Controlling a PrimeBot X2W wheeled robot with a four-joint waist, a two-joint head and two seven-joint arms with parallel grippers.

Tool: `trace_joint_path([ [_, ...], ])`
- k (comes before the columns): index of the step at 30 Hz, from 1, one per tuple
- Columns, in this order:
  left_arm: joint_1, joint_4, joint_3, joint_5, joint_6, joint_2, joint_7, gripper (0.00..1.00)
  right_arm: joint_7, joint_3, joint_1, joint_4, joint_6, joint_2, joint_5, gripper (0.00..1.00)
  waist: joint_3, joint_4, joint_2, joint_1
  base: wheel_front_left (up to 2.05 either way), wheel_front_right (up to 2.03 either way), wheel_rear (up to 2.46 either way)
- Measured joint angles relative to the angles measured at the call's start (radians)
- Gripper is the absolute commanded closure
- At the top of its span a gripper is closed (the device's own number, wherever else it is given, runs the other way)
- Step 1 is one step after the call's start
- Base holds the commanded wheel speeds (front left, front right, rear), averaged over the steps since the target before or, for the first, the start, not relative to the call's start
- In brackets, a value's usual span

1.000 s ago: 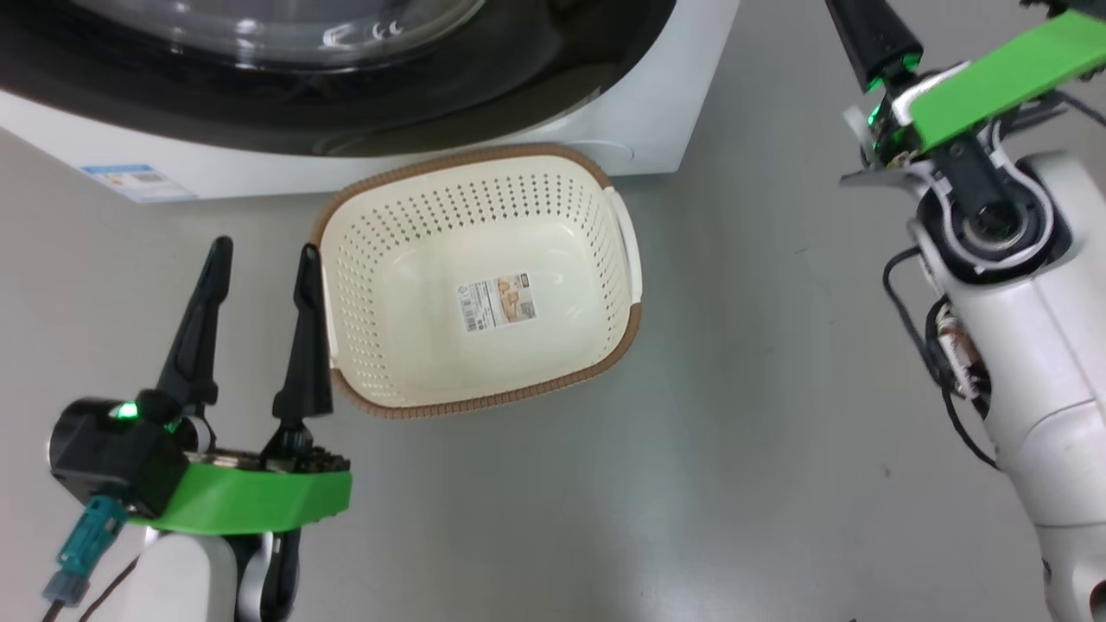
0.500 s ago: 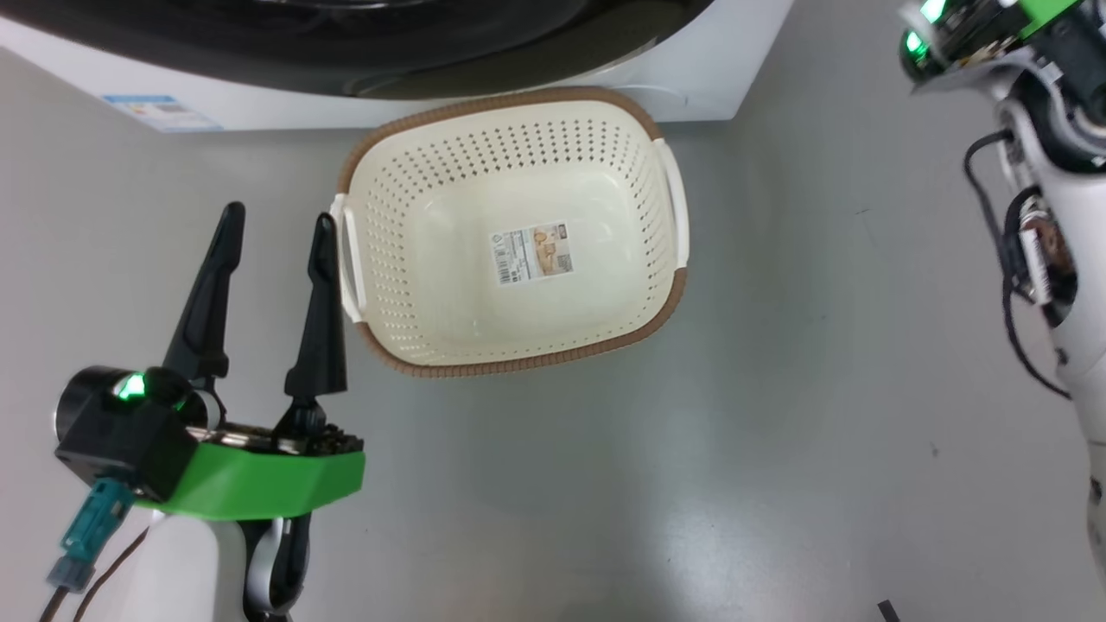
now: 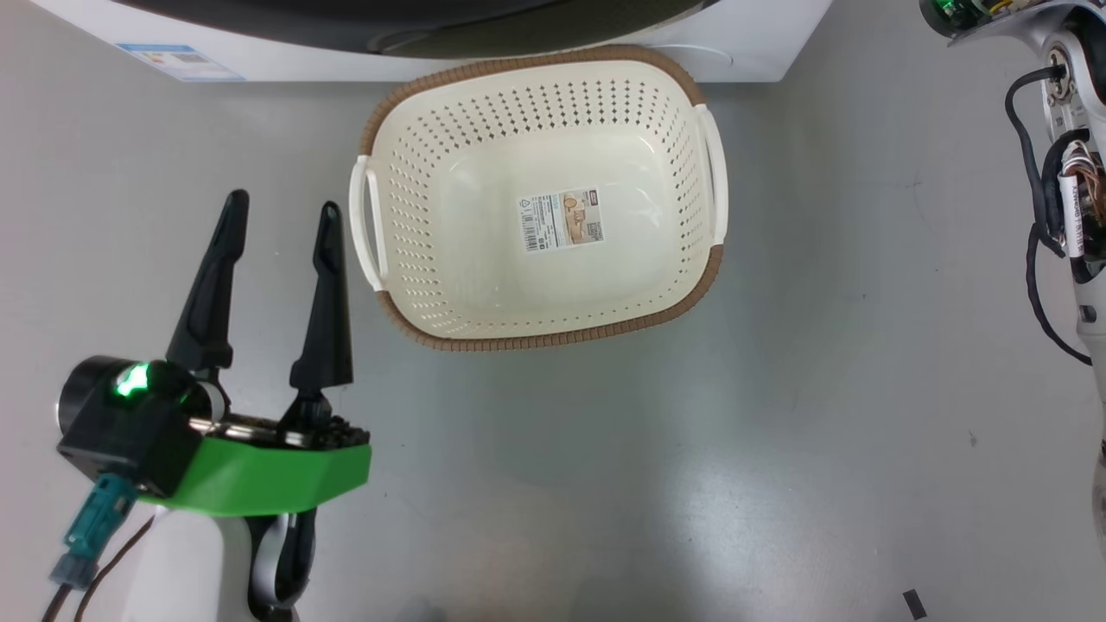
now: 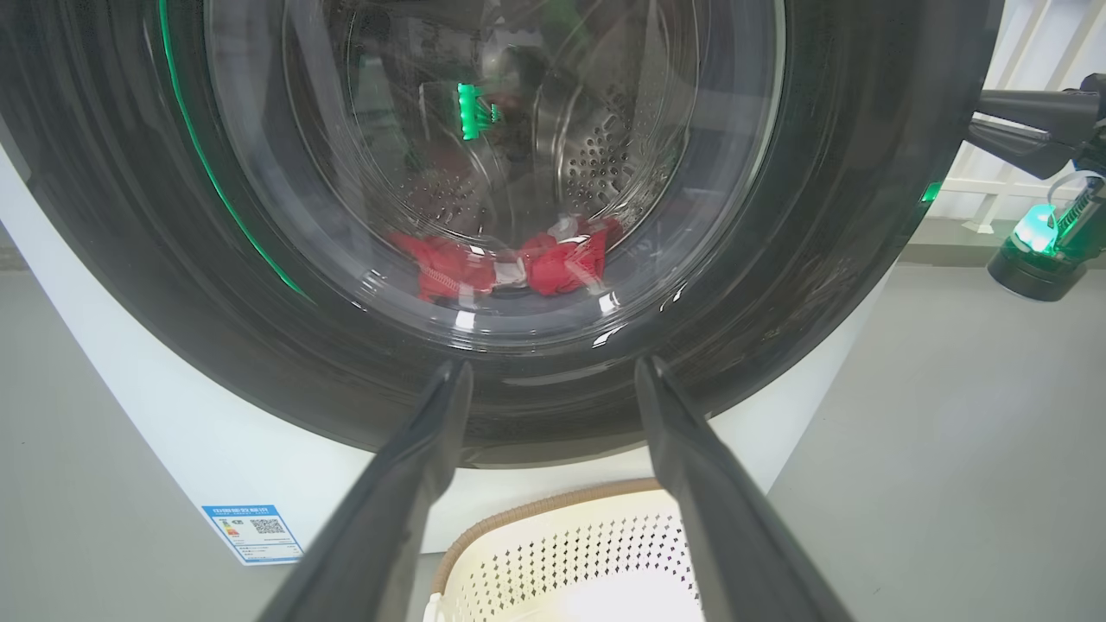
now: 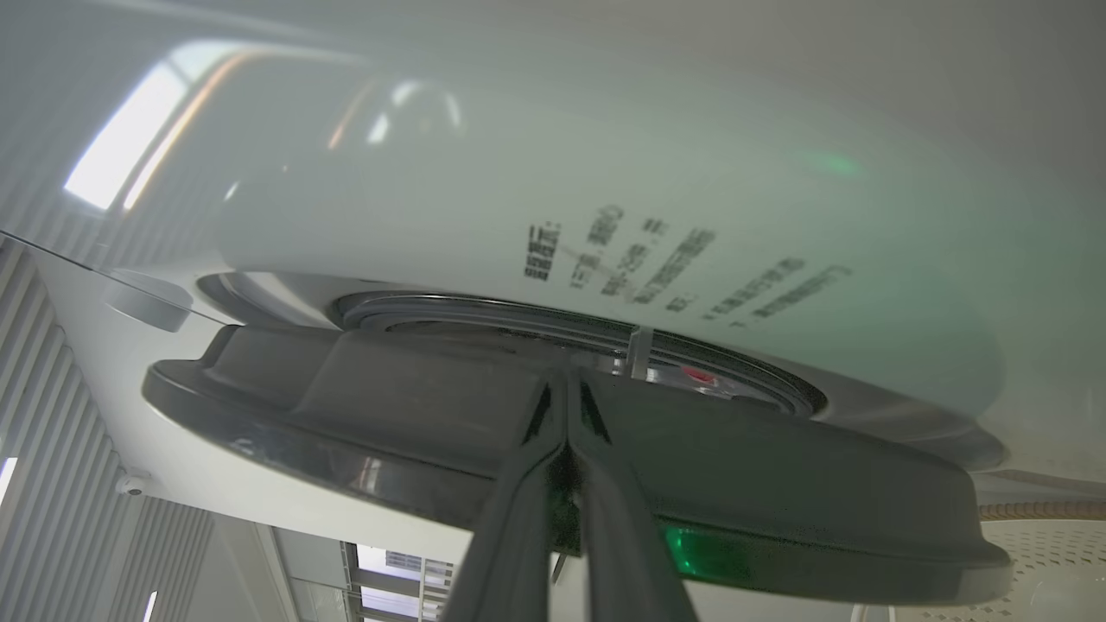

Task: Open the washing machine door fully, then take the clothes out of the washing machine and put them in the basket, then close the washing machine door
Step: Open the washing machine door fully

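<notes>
The washing machine door (image 4: 821,259) has a glossy black rim and a clear window. Through the window, red and white clothes (image 4: 518,263) lie in the drum. The door (image 5: 778,484) stands edge-on in the right wrist view. My right gripper (image 5: 566,380) is shut with its tips at the seam between the rim and the white washing machine (image 5: 605,173). The same gripper (image 4: 975,114) sits at the door's right edge in the left wrist view. My left gripper (image 3: 282,204) (image 4: 553,367) is open and holds nothing, just left of the basket (image 3: 536,341) (image 4: 570,553), which has nothing in it but its paper label.
The basket stands on grey floor right below the washing machine (image 3: 760,52). A blue label (image 3: 177,60) is stuck on the machine's lower front. My right arm's forearm and cables (image 3: 1071,173) run along the right edge. A small dark scrap (image 3: 912,603) lies on the floor.
The head view has shifted, so the machine's front and the basket sit higher in it and the right wrist has slid out at the top right. The left gripper stays open in the same place.
</notes>
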Motion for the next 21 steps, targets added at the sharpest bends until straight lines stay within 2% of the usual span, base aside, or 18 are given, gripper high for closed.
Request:
trace_joint_path([
  [13, -0.002, 0.006, -0.01, 0.002, 0.001, -0.004, 0.0, 0.0, 0.089, -0.004, -0.016, 0.033, -0.001, -0.019, -0.036, 1.0, -0.008, 0.018, 0.0, 0.0, 0.0, 0.0, 0.0],
  [21, -0.002, 0.006, -0.017, 0.009, 0.001, -0.005, 0.0, 0.0, 0.104, -0.017, -0.021, 0.028, -0.001, -0.021, -0.06, 1.0, -0.004, 0.027, 0.0, 0.0, 0.0, 0.0, 0.0],
])
